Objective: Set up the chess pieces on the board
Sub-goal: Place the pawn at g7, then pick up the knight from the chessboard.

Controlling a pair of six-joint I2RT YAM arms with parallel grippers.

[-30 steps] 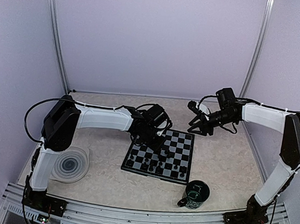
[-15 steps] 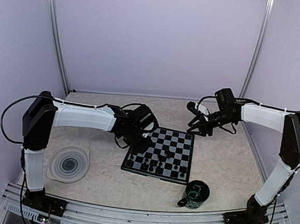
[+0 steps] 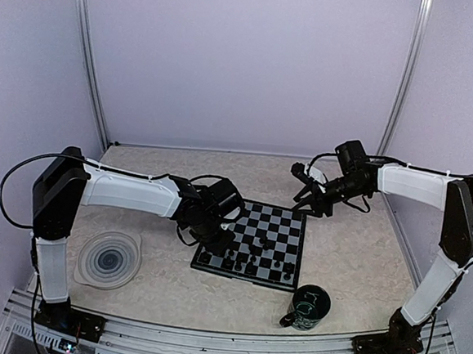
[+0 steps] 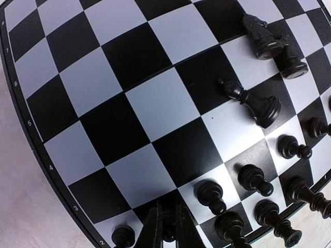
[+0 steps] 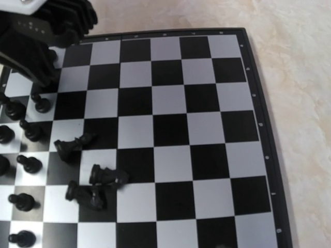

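Observation:
The board lies mid-table, and also shows in the left wrist view and right wrist view. Black chess pieces stand in rows along its near edge. Three pieces lie toppled near the middle, seen also in the left wrist view. My left gripper is low over the board's near-left corner, shut on a small black pawn between its fingertips. My right gripper hovers above the board's far right corner, open and empty; its fingers are outside its own view.
A dark green mug stands near the board's near-right corner. A round grey spiral plate lies at the left by the left arm's base. The enclosure's walls and metal posts ring the table.
My left gripper has moved left and nearer, from the board's middle-left to its near-left corner, and its arm has folded back. The right arm has barely shifted.

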